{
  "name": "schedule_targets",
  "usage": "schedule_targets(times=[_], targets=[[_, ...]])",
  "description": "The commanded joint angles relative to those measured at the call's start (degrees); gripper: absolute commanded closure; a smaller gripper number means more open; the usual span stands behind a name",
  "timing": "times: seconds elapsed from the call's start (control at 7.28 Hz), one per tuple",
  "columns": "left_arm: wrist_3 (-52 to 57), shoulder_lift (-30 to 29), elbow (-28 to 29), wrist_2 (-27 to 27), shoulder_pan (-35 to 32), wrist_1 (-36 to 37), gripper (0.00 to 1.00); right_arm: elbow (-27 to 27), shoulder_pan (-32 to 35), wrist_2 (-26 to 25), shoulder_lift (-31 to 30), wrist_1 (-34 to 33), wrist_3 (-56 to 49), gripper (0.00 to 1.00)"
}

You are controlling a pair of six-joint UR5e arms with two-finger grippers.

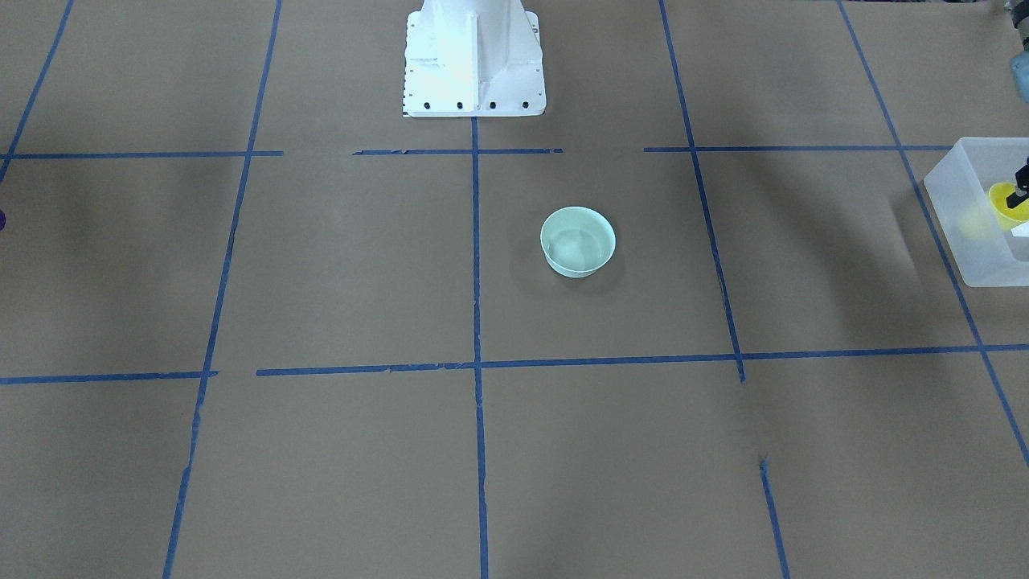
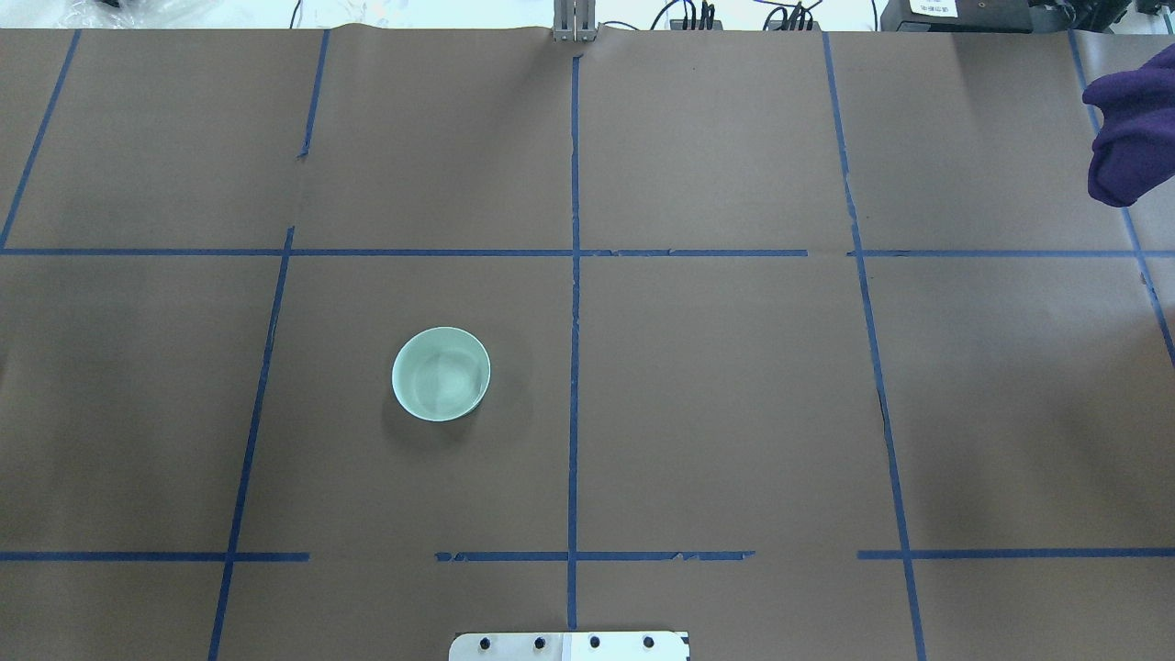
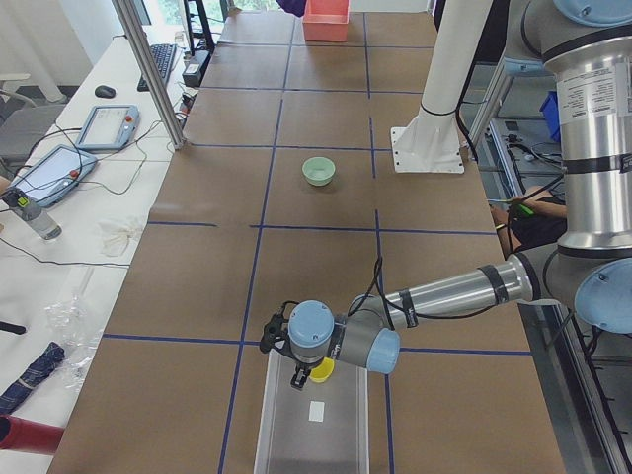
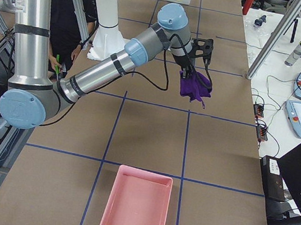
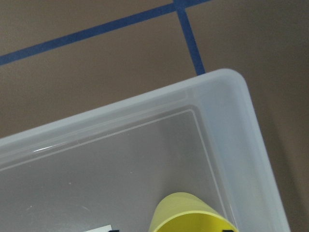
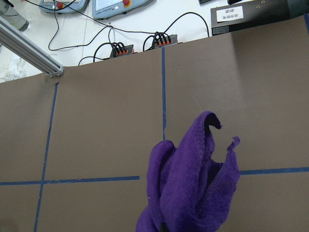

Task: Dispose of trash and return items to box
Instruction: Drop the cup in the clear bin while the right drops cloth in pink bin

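The pale mint-green bowl stands upright and empty near the table's middle; it also shows in the overhead view and the left side view. My left gripper is open above the yellow cup, which rests inside the translucent tub at the table's left end. The left wrist view shows the cup on the tub's floor, near a corner. My right gripper is shut on the purple cloth, which hangs above the table.
A pink tray sits at the table's right end, below and nearer the camera than the hanging cloth. The white robot base stands at the robot-side edge. Blue tape lines grid the brown table cover.
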Motion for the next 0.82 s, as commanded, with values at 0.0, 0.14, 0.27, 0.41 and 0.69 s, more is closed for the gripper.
schedule_targets(times=[0.0, 0.14, 0.27, 0.41, 0.69], targets=[[-0.6, 0.4, -10.4, 6.6, -3.2, 2.4, 0.0, -1.0, 0.4, -0.8, -2.1, -0.2, -5.8, 1.0], [-0.9, -0.6, -16.1, 8.8, -5.1, 9.5, 0.0, -1.2, 1.2, -2.2, -3.8, -2.2, -12.2, 1.0], [-4.6, -1.3, -21.7, 9.2, -5.5, 14.2, 0.0, -1.4, 2.9, -4.4, -4.8, -6.7, -20.7, 1.0], [-11.9, -1.9, -23.8, 9.1, -5.4, 14.2, 0.0, -3.6, 5.3, -7.8, -6.0, -9.8, -31.4, 1.0], [-23.7, -5.6, -24.9, 6.9, -1.7, 14.0, 0.0, -11.4, 10.6, -12.5, -8.4, -12.9, -50.4, 1.0]])
